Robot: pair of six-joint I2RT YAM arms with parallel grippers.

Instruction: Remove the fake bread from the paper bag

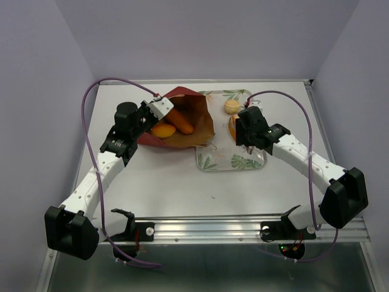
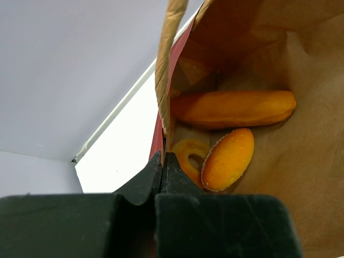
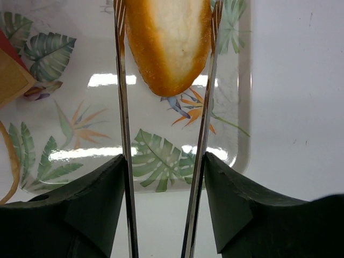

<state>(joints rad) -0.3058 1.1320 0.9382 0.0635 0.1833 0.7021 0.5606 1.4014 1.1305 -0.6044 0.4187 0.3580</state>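
Placing: left pincer clamps bag rim; right pincer straddles wedge beside bag (gripped or freed? cannot tell); next, reach inside.

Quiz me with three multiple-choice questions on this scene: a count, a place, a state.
1. How many bread pieces show inside the paper bag, left wrist view? A one, B five, C three.
2. Where is the round bun? A on the leaf tray, B in the bag, C under that tray.
3. The left tool is: A wide open, B shut on the bag's rim, C gripping the bun.
Answers: C, loaf, oval piece and ring; A, it sits on the tray; B, jaws meet at the paper edge.
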